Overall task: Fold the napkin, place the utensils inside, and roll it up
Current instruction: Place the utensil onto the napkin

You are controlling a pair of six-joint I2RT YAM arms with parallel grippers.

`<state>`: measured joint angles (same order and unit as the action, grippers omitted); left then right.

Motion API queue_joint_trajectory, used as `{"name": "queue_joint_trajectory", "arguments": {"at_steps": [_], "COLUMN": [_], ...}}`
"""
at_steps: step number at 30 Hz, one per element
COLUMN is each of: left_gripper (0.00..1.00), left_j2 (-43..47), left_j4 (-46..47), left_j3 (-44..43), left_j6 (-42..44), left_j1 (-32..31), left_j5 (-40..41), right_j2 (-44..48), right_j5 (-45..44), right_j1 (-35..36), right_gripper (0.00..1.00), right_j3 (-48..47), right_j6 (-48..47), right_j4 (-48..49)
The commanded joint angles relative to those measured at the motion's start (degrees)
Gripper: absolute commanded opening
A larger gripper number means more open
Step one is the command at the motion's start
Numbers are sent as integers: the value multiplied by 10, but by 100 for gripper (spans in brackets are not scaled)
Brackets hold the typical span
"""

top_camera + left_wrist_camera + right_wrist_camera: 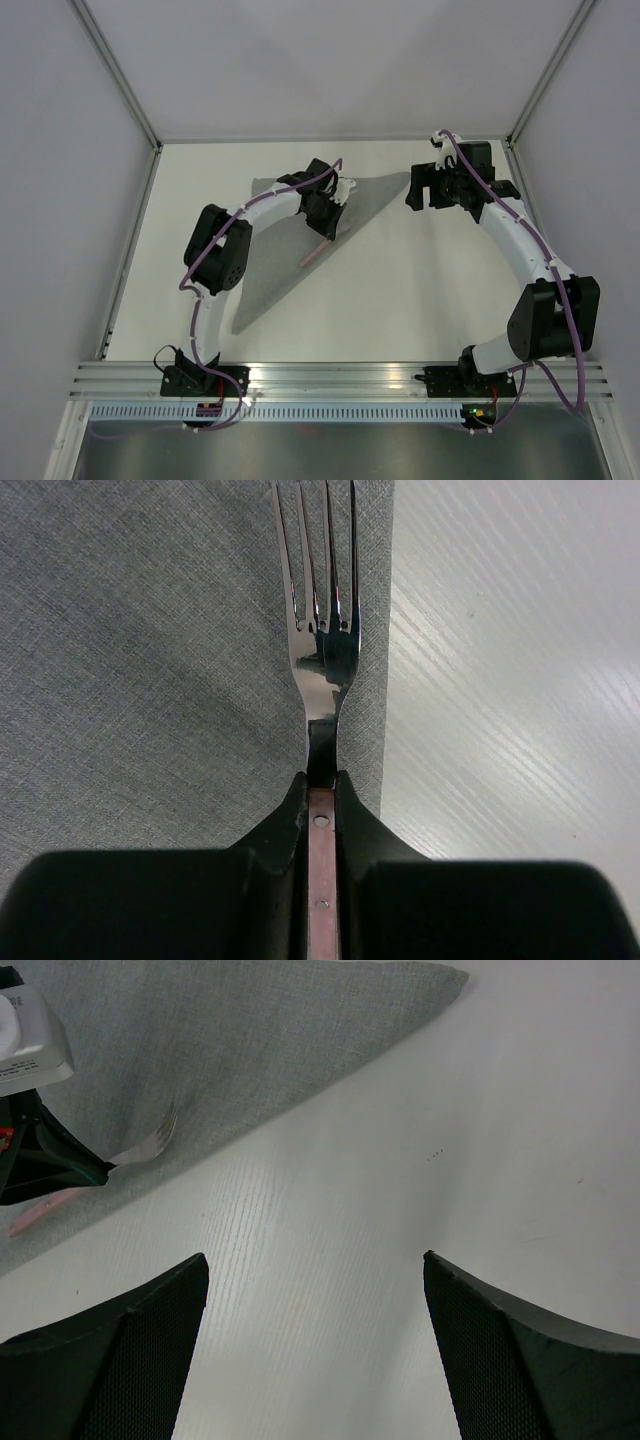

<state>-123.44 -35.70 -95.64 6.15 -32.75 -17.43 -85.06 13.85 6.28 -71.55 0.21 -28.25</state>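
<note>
Napkin lies folded to a triangle on bench. L jaws clamped on fork by its pink handle, tines over cloth just inside long edge: utensil-placing step. Next: lower, release flat. R jaws wide apart, empty, over bare bench.

I'm going over all three feeds now, and I can't read a word, number, brand or sign anywhere. The napkin is plain grey cloth, and the fork shows no stamp or marking that I can make out.
</note>
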Motion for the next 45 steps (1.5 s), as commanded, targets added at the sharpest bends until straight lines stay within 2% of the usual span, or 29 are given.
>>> {"name": "queue_joint_trajectory", "arguments": {"at_steps": [1, 15, 21, 22, 24, 25, 28, 37, 40, 45], "left_gripper": [2, 4, 21, 28, 32, 38, 45, 58, 61, 64], "left_j2": [-15, -29, -23, -22, -15, -14, -2, 61, 105, 241], "left_j4": [-17, -17, -17, -17, -15, -15, -9, 21, 41, 45], "left_j3": [-21, -12, -9, -9, -9, -9, -10, -24, -11, 33], "left_j6": [-25, -17, -22, -22, -25, -25, -26, -44, -83, -214], "left_j1": [-8, -13, -14, -14, -14, -14, -14, -10, 8, 73], "left_j5": [6, 15, 28, 29, 28, 27, 28, 20, 41, 153], "right_j2": [4, 3, 5, 5, 5, 5, 7, 8, 8, 16], "right_j5": [-11, -11, -11, -11, -10, -10, -10, -7, 17, 51], "right_j1": [3, 3, 3, 3, 3, 3, 3, 3, 3, 48], "right_gripper": [93, 93, 93, 93, 93, 93, 93, 93, 93, 92], "right_j3": [-3, -2, -2, -1, -2, -2, -2, -3, -3, 11], "right_j6": [3, 3, 3, 2, 3, 2, 3, 2, 3, -57], "right_j4": [2, 2, 2, 1, 1, 2, 2, 1, 10, 28]}}
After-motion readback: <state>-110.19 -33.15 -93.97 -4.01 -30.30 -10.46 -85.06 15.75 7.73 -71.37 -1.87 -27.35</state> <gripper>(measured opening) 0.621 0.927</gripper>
